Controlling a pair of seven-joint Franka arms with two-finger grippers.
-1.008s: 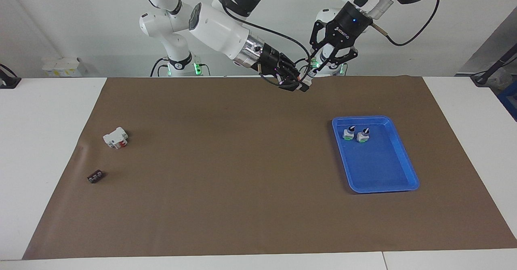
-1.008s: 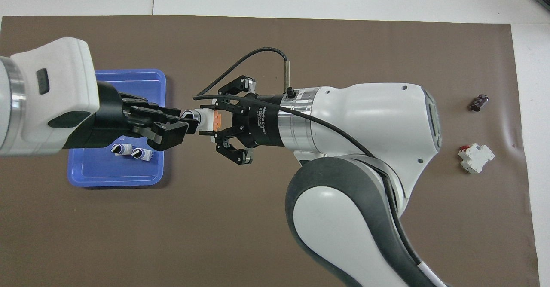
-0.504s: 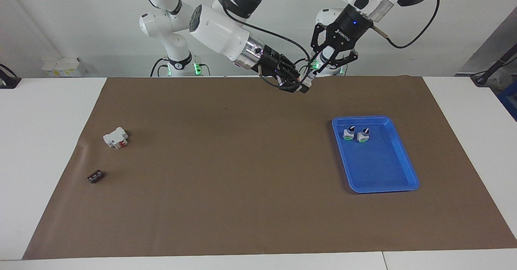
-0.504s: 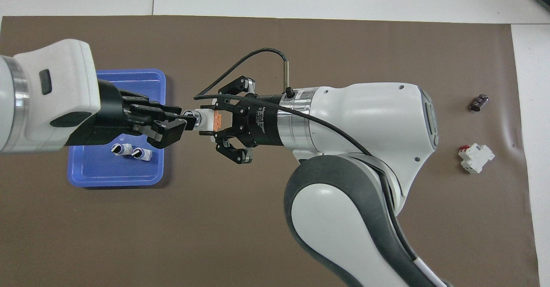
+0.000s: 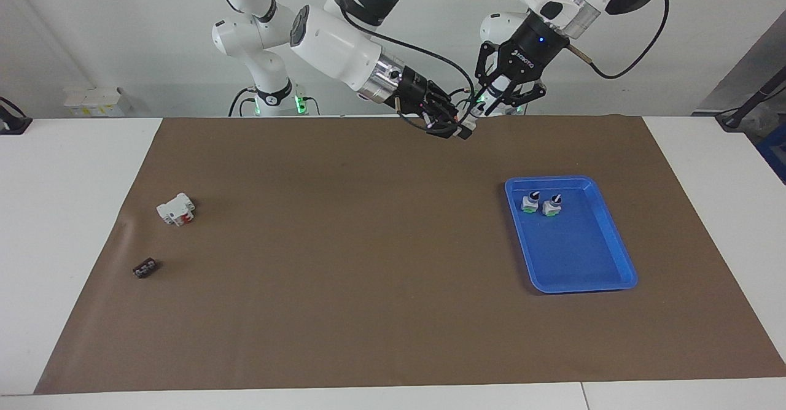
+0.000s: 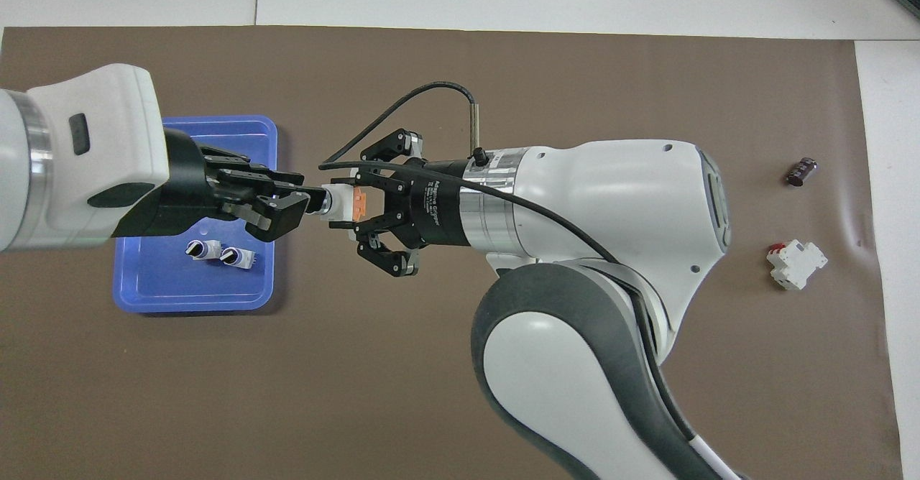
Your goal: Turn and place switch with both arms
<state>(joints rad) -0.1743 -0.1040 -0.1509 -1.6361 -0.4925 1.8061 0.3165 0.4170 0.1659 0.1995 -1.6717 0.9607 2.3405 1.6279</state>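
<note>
Both hands meet mid-air over the brown mat: right hand (image 6: 343,205) pinching the switch (image 6: 338,203) by its body, left hand (image 6: 298,203) still closing on its knob end, beside the blue tray (image 6: 144,294).

A white table (image 5: 73,213) carries a wide brown mat (image 5: 344,287). A plain pale wall (image 5: 123,35) stands past it, evenly lit

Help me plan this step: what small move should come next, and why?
Probably the left tool should twist the knob: it is still closing on that end of the switch while the right tool clamps its body above the mat.
</note>
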